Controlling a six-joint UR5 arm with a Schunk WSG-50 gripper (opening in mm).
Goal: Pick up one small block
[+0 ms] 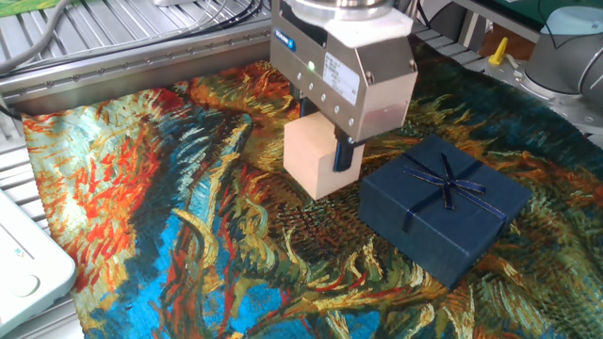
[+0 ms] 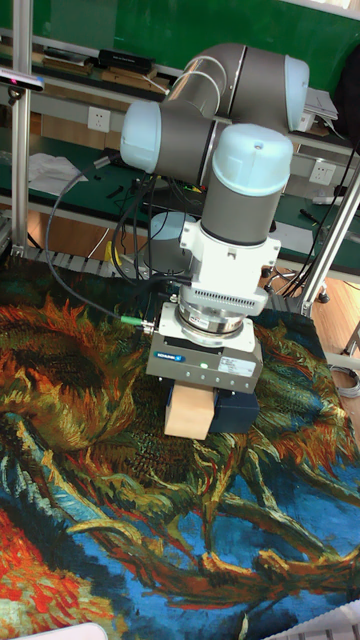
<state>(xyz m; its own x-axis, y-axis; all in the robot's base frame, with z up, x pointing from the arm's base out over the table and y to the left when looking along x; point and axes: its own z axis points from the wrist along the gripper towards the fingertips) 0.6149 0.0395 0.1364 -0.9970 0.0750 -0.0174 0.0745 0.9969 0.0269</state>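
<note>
The small block is a plain pale peach cube, held between the fingers of my gripper, which is shut on it. One dark finger shows on the block's right face; the other is hidden behind the block. The block hangs low over the painted cloth, just left of the blue box, and whether it touches the cloth cannot be told. In the tall fixed view the block pokes out below the gripper body.
A flat dark-blue gift box with a ribbon bow lies right beside the block, also seen as the blue box. A white device sits at the left edge. Metal rails run along the back.
</note>
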